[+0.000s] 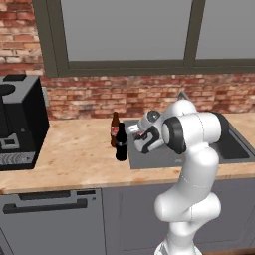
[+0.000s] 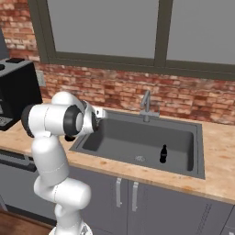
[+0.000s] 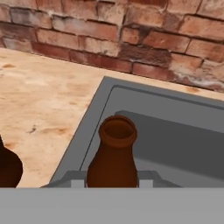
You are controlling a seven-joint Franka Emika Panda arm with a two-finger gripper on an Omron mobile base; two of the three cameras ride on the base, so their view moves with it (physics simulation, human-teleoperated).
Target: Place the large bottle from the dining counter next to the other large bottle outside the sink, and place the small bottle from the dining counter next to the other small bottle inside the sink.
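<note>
Large bottle (image 1: 121,143) sitting beside the other large bottle (image 1: 114,128) — done; gripper (image 3: 112,181) closed on the small bottle (image 3: 113,153), hovering over the sink (image 2: 197,151) — drop remaining.

You will find the sink (image 2: 137,136) set into the counter (image 1: 74,154), with the faucet (image 2: 147,106) behind its rear rim. The other small bottle (image 2: 163,154) stands inside, toward the right wall. On the counter just left of the sink, the large bottle (image 1: 121,143) stands directly before the other large bottle (image 1: 115,127). The machine (image 1: 20,119) sits far left. The small bottle (image 3: 114,153) sits between the gripper (image 3: 111,180) fingers, over the sink's left rim.
</note>
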